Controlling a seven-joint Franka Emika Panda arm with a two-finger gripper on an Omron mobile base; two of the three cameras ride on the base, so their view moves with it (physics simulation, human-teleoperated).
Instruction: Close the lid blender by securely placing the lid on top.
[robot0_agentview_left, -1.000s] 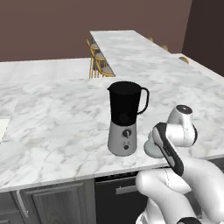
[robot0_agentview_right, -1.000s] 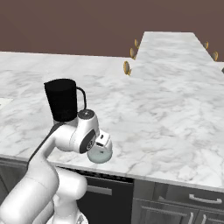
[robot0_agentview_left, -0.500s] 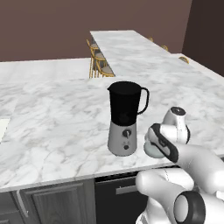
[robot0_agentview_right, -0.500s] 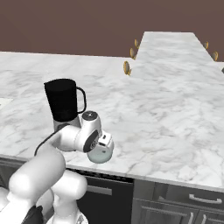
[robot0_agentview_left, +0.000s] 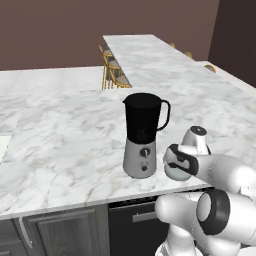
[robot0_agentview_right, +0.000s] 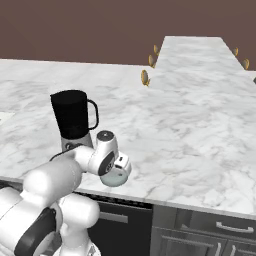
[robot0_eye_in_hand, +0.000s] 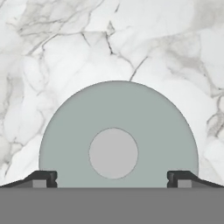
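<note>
- Fingers (robot0_eye_in_hand: 113, 178) of mine are spread wide, one dark tip on each side of the lid (robot0_eye_in_hand: 118, 135), and they grasp nothing.
- From my hand camera I look straight down on the lid. It is a round, pale grey-green disc with a small lighter knob (robot0_eye_in_hand: 113, 153) in its middle.
- My two tips (robot0_eye_in_hand: 43, 178) stand just at the lid's outer edges. I cannot tell if they touch it.
- The lid lies flat on the white marble surface (robot0_eye_in_hand: 144, 39), close to the front edge.
- From the left base view, my hand (robot0_agentview_left: 181, 159) hangs low over the lid (robot0_agentview_left: 176, 173), and a bit of the lid peeks out under it.
- From the right base view, the lid (robot0_agentview_right: 116, 176) shows as a pale round shape under my hand (robot0_agentview_right: 109, 159).
- The blender (robot0_agentview_left: 143, 134) stands upright on the surface, just beside my hand and a little farther back.
- It has a black jar (robot0_agentview_left: 142, 118) with a side handle (robot0_agentview_left: 164, 114), and the jar's top is open.
- The jar sits on a silver-grey base (robot0_agentview_left: 140, 159) with a black dial (robot0_agentview_left: 145, 152) on the front.
- In the right base view the blender (robot0_agentview_right: 75, 118) is just behind my arm.
- Farther back, the marble surface (robot0_agentview_left: 60, 125) goes on wide and bare.
- Well behind it, some golden chairs (robot0_agentview_left: 113, 70) stand next to another long marble counter (robot0_agentview_left: 150, 55).
- A dark brown wall (robot0_agentview_left: 60, 30) is at the very back.
</note>
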